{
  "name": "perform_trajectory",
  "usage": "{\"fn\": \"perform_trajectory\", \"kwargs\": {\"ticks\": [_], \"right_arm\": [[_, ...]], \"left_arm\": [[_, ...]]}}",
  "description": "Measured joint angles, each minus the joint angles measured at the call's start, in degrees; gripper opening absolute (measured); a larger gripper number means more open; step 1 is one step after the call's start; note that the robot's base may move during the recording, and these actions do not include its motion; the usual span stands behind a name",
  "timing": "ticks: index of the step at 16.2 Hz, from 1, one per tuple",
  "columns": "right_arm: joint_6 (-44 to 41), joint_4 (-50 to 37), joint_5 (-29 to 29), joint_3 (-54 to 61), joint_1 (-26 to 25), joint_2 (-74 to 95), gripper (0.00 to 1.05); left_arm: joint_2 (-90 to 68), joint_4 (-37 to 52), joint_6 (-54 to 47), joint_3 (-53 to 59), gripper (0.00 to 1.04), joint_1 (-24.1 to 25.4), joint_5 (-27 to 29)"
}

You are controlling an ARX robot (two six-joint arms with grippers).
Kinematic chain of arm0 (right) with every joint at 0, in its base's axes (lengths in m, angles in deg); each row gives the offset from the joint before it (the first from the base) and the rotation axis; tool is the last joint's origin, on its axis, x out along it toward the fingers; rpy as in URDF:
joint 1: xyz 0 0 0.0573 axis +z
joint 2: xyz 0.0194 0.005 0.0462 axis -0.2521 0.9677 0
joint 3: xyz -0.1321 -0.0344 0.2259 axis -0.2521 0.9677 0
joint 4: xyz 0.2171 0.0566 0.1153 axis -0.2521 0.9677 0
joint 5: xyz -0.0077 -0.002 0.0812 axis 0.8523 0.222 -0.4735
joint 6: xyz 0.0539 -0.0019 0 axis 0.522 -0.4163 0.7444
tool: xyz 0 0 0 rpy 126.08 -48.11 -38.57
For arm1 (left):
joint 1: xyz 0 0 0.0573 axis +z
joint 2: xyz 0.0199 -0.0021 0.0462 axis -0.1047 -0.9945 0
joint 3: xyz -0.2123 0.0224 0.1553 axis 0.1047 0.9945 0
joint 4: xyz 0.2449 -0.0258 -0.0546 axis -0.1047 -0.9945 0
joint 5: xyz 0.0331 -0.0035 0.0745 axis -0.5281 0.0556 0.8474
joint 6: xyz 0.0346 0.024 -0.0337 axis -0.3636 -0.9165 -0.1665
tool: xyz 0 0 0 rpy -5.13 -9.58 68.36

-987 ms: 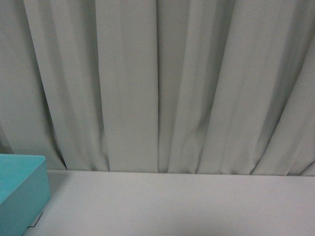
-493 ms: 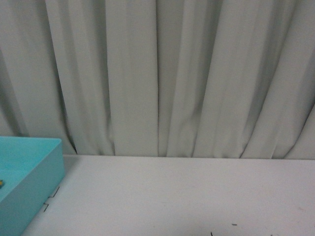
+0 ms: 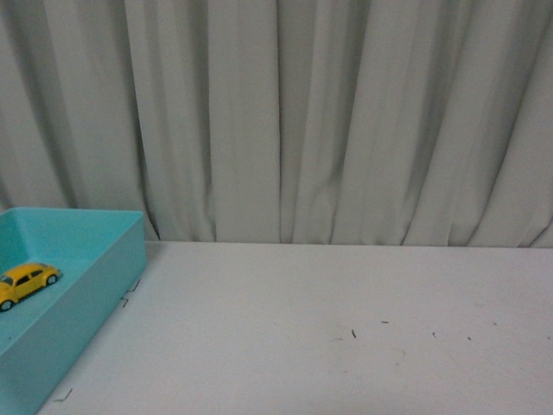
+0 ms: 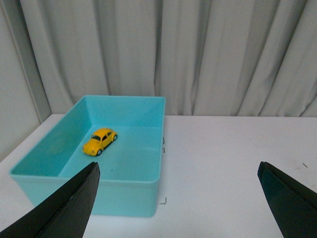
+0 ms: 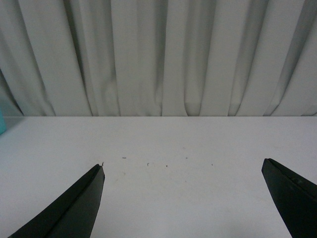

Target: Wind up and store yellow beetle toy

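At the far left of the front view a turquoise bin stands on the white bench, its near wall cut off by the frame's edge. The yellow beetle toy rests on its wheels on the bin's floor, upright, apart from the walls. The left wrist view shows the same bin whole: the toy sits toward the back wall, angled across the floor, with nothing else in the bin. The left claw hangs above the bench with its two dark fingers spread wide and holding nothing; the bin lies ahead of it, in front of one finger.

Right of the bin, small dark marks lie on the bench beside its wall, and a few dark specks dot the surface farther right. Pleated grey curtains close off the back.

The right claw is likewise spread wide and empty over bare bench, a sliver of turquoise showing at the picture's edge.
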Motion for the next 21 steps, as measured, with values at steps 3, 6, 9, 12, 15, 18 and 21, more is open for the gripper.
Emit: {"fn": "perform_trajectory", "kwargs": {"ticks": [3,6,9,12,15,18,21], "right_arm": [[0.0,0.0,0.0,0.0,0.0,0.0,0.98],[0.0,0.1,0.0,0.0,0.0,0.0,0.98],[0.0,0.1,0.0,0.0,0.0,0.0,0.98],[0.0,0.1,0.0,0.0,0.0,0.0,0.98],[0.0,0.1,0.0,0.0,0.0,0.0,0.98],[0.0,0.1,0.0,0.0,0.0,0.0,0.98],[0.0,0.1,0.0,0.0,0.0,0.0,0.98]], "left_arm": [[0.0,-0.1,0.0,0.0,0.98,0.0,0.0],[0.0,-0.2,0.0,0.0,0.98,0.0,0.0],[0.0,-0.2,0.0,0.0,0.98,0.0,0.0],[0.0,-0.2,0.0,0.0,0.98,0.0,0.0],[0.0,-0.2,0.0,0.0,0.98,0.0,0.0],[0.0,-0.2,0.0,0.0,0.98,0.0,0.0],[0.0,-0.2,0.0,0.0,0.98,0.0,0.0]]}}
